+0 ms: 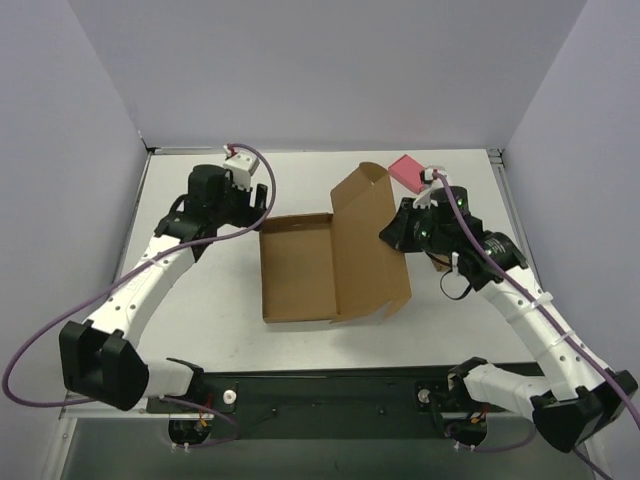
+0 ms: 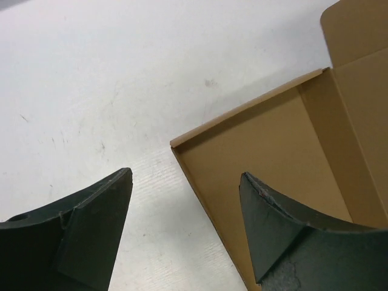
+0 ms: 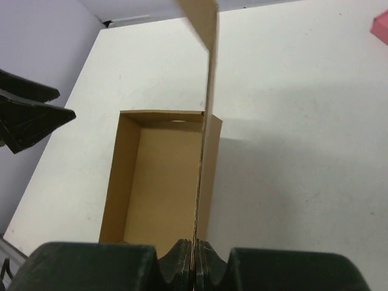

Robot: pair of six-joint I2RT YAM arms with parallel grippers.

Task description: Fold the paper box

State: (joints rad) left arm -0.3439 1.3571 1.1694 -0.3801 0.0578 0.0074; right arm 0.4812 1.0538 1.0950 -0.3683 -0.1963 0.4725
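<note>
The paper box (image 1: 300,270) is a brown cardboard mailer in the middle of the table, its tray open upward with low walls. Its large lid flap (image 1: 368,245) stands raised on the right side. My right gripper (image 1: 398,232) is shut on the edge of that flap; in the right wrist view the flap (image 3: 206,121) runs edge-on straight out from between the closed fingers (image 3: 182,257). My left gripper (image 1: 262,212) is open and empty, hovering at the box's far left corner (image 2: 176,143); its fingers (image 2: 279,224) straddle the left wall without touching it.
A pink block (image 1: 407,171) lies at the back right, just beyond the right gripper; it also shows in the right wrist view (image 3: 381,27). White walls enclose the table on three sides.
</note>
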